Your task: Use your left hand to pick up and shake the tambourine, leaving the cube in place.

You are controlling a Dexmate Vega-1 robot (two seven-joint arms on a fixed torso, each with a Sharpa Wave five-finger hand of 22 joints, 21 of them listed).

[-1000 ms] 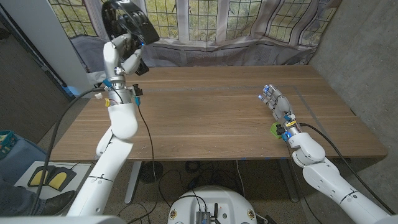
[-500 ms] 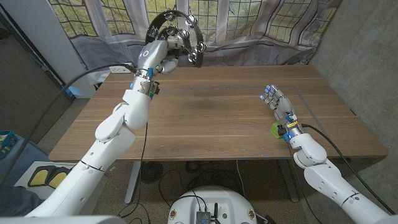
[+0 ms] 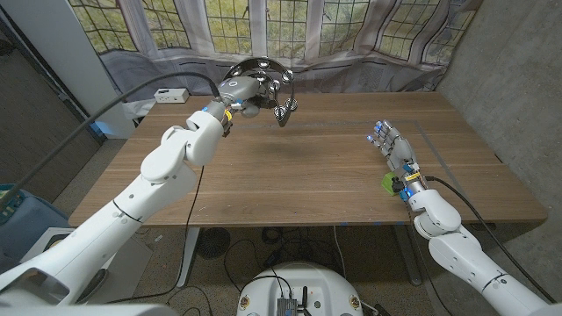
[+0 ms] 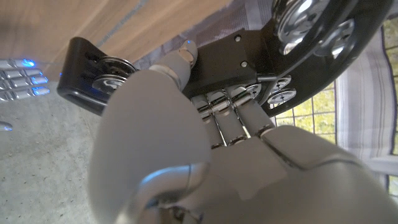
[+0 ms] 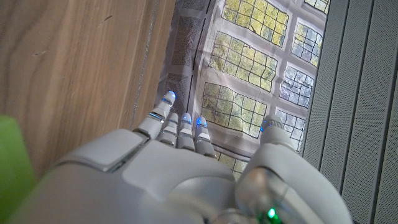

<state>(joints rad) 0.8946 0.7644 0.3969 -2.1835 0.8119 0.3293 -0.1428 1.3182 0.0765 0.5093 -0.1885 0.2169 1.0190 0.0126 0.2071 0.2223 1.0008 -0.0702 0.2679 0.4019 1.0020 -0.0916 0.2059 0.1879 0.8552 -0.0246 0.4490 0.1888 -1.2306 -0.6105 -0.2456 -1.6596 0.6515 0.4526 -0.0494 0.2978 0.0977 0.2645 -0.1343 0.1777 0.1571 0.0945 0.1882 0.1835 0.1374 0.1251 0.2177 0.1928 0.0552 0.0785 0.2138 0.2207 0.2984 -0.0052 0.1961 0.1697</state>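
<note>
The left hand (image 3: 243, 90) gripped the tambourine (image 3: 268, 81), fingers wrapped round its black frame, holding it in the air above the table (image 3: 307, 167) at the upper middle of the head view. Pickup looked done; shaking seemed underway or due. The green cube (image 3: 389, 183) sat at right beside the right hand (image 3: 391, 145), whose fingers were spread and held nothing.

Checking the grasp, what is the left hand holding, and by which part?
The left hand grips the tambourine by its black rim, raised above the table.
</note>
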